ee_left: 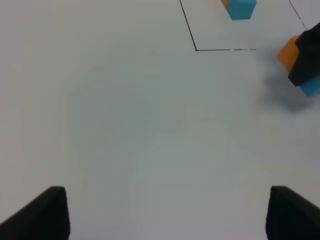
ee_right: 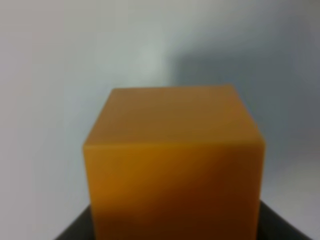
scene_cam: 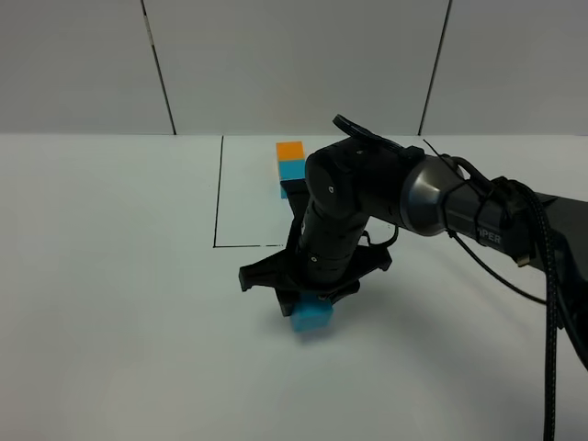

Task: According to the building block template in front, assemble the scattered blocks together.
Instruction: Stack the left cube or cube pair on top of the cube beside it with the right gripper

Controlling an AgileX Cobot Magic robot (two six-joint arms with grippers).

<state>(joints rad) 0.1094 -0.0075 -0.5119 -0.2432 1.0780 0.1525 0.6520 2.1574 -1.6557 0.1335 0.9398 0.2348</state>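
Assembly looks nearly done — the right gripper [scene_cam: 310, 296] is clenched on the orange cube [ee_right: 174, 165] against the cyan cube [scene_cam: 312, 317] mid-table, the template [scene_cam: 291, 162] near the far edge, the left gripper [ee_left: 165, 212] released — letting go remains.

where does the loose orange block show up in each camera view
Exterior high: not visible; the right gripper and arm cover that spot, only the cyan block shows beneath.
Left wrist: the orange block sits at the right edge, beside the dark gripper and above the cyan block.
Right wrist: it fills the centre, close up.
Shared landmark: the cyan block under the right gripper, seen in the exterior and left wrist views.
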